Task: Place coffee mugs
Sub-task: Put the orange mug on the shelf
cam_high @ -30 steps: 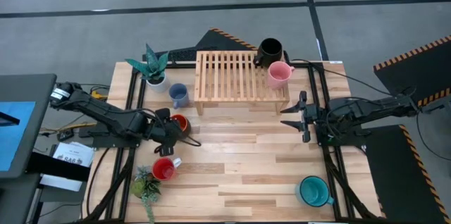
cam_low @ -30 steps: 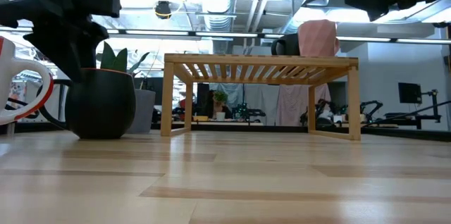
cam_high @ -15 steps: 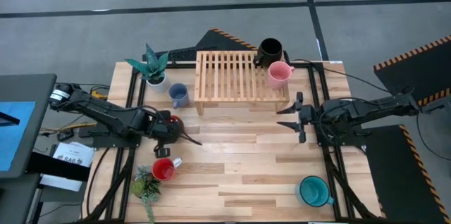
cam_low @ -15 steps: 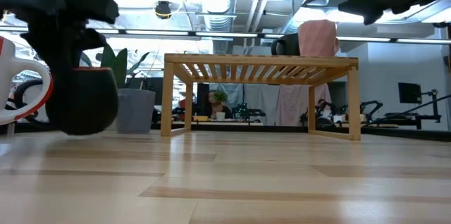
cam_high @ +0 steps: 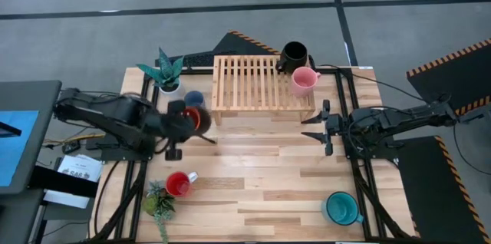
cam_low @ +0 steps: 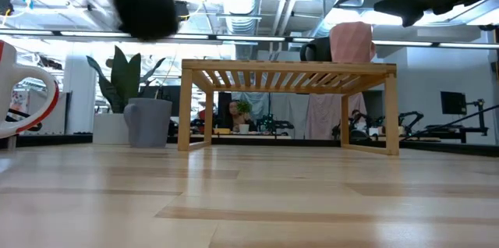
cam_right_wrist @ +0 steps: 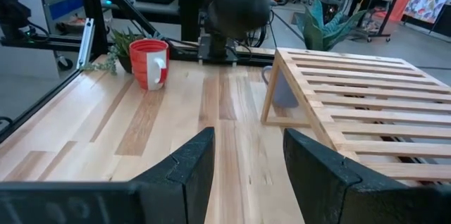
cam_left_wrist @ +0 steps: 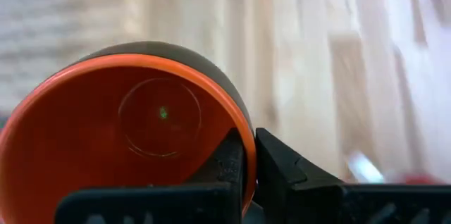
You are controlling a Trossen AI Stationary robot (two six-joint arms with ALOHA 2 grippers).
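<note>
orange-lined dark mug [cam_left_wrist: 141,132] held aloft by the left gripper [cam_high: 184,121], rim wall pinched between the two closed fingers [cam_left_wrist: 282,171], one inside the cup and one outside, per the left wrist view. in the high view, carried above the table [cam_high: 268,175] just beside the pale blue mug [cam_high: 193,100], near the left end of the slatted wooden rack [cam_high: 261,83]. in the low view, seen only as a dark blurred mass [cam_low: 144,2] high above the tabletop, clear of the surface; interior colour shown only by the wrist and high views. right gripper [cam_high: 322,126] waiting off the right end of the rack, fingers [cam_right_wrist: 187,175] partly open and holding nothing. black mug [cam_high: 293,54] and pink mug [cam_high: 304,80] on the rack's right end. red mug [cam_high: 179,184] on the table near the front left, beside a small leafy plant [cam_high: 157,202]; white handle visible in the right wrist view. teal mug [cam_high: 339,208] near the front right corner. spiky potted plant [cam_high: 165,71] at the back left, behind the pale blue mug. no legible writing or brand marks on any mug.
</note>
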